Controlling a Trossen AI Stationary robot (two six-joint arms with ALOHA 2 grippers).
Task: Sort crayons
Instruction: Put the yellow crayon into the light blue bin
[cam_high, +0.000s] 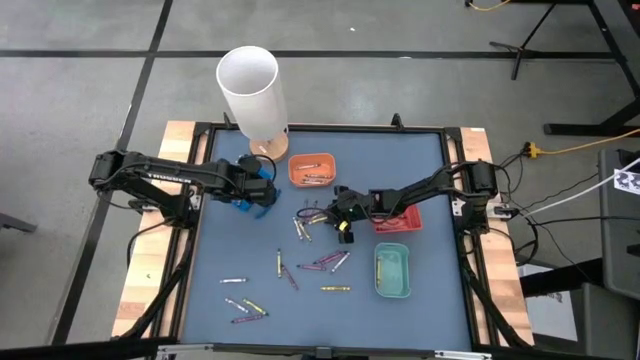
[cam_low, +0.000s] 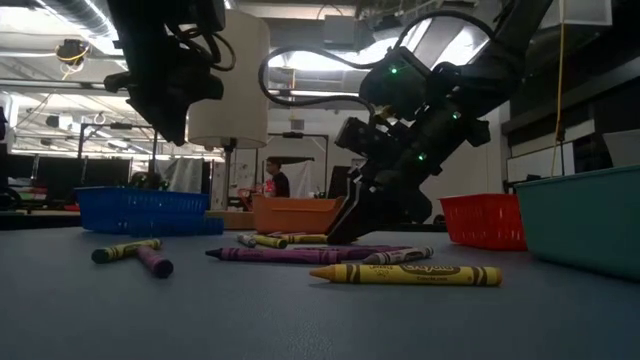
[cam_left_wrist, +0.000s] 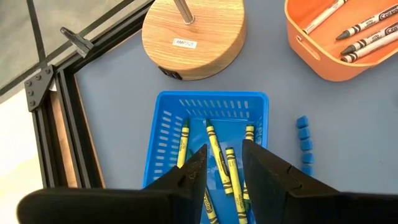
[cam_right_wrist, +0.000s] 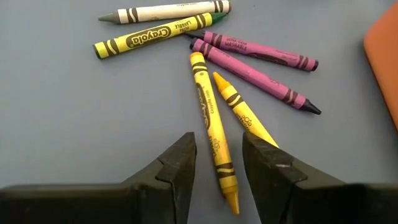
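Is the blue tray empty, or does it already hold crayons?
Not empty: the blue tray holds several yellow crayons, seen in the left wrist view.

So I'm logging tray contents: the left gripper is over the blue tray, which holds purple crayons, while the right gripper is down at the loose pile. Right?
One thing is wrong: the blue tray holds yellow crayons, not purple ones, as the left wrist view shows. The rest stands: the left gripper is open above that tray, and the right gripper is open, low over the loose crayons on the table.
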